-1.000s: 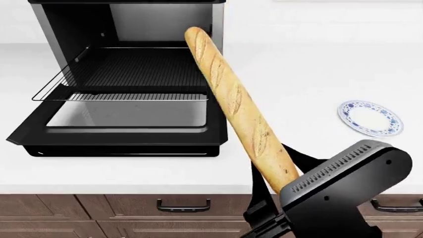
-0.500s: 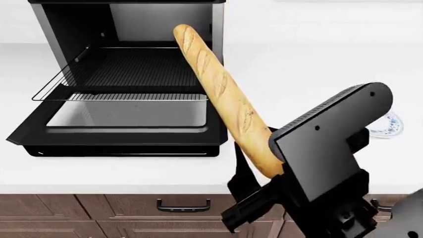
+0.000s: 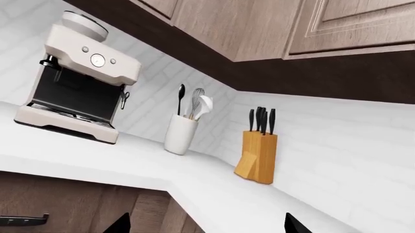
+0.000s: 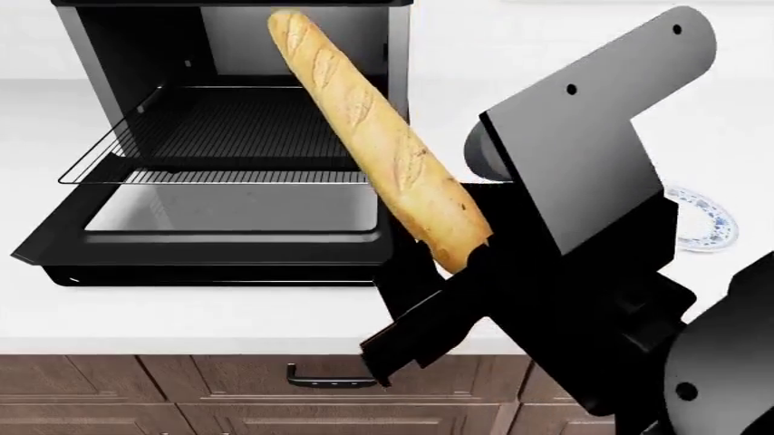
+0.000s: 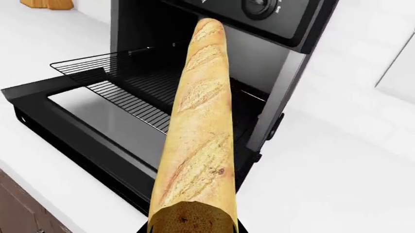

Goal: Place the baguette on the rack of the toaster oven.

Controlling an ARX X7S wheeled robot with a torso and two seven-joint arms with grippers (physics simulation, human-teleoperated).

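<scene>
White smooth counter (image 4: 181, 317) | right gripper (image 4: 466, 272) clamps scored golden baguette (image 4: 369, 136) | wire-grid rack (image 4: 230, 136) bare

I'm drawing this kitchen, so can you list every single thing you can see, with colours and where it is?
baguette: 1, golden-tan, held up at a slant in front of the oven opening
toaster oven: 1, silver-grey sides, black inside, on the white counter, door dropped open
rack: 1, silver wire, pulled partly out over the door
plate: 1, white with blue pattern, on the counter, partly hidden by the arm
coffee machine: 1, cream and black, on the counter
utensil jar: 1, white, beside the coffee machine
knife block: 1, wooden, black handles, by the wall
right gripper: 1, black, gripping the baguette's near end
left gripper: only black fingertips show
</scene>
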